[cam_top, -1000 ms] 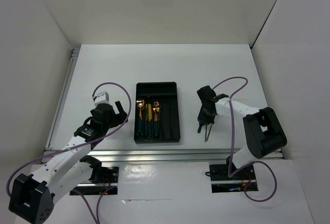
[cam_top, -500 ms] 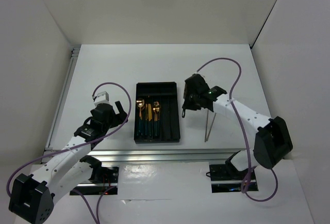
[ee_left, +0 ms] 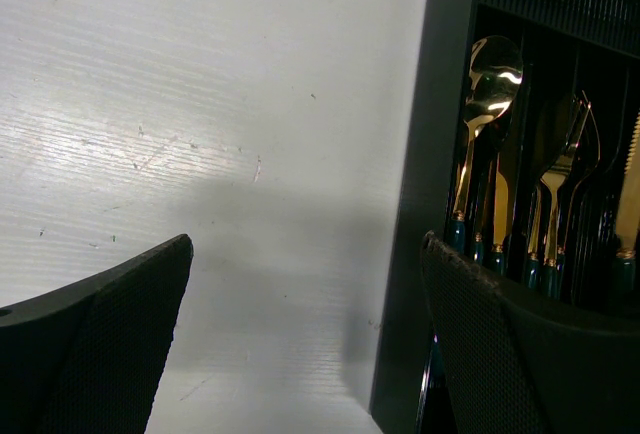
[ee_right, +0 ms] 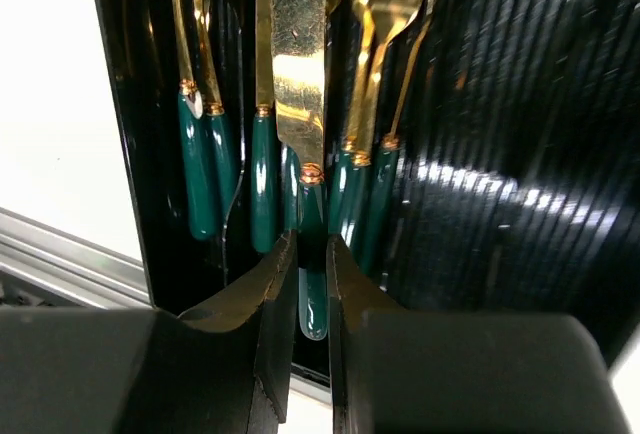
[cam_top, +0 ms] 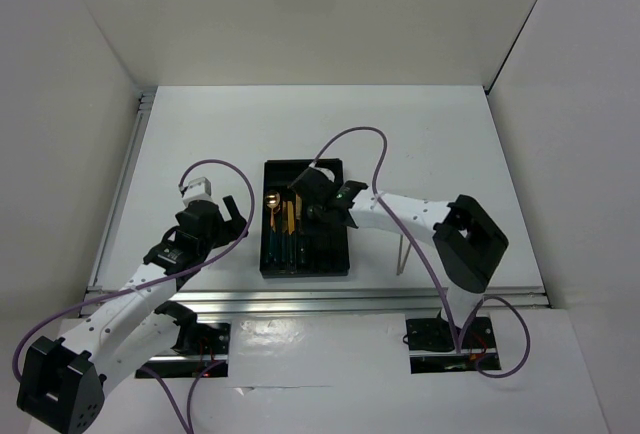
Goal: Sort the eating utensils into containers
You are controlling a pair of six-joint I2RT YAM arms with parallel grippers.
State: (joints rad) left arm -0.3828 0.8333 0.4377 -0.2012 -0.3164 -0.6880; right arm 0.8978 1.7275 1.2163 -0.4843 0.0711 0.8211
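Knife [ee_right: 297, 74] hangs pinched by its green handle in my right claw [ee_right: 311, 284] over the tray [cam_top: 340, 169]; next I release it. Left claw [ee_left: 300, 354] idles, spread.

The right hand [cam_top: 318, 209] and arm span the tray [cam_top: 340, 254]; bare table [cam_top: 200, 134] lies left.

Gold-headed utensils [ee_right: 300, 104] with dark green handles lie in a glossy black ribbed tray [cam_top: 338, 254] on a white table [cam_top: 200, 144].
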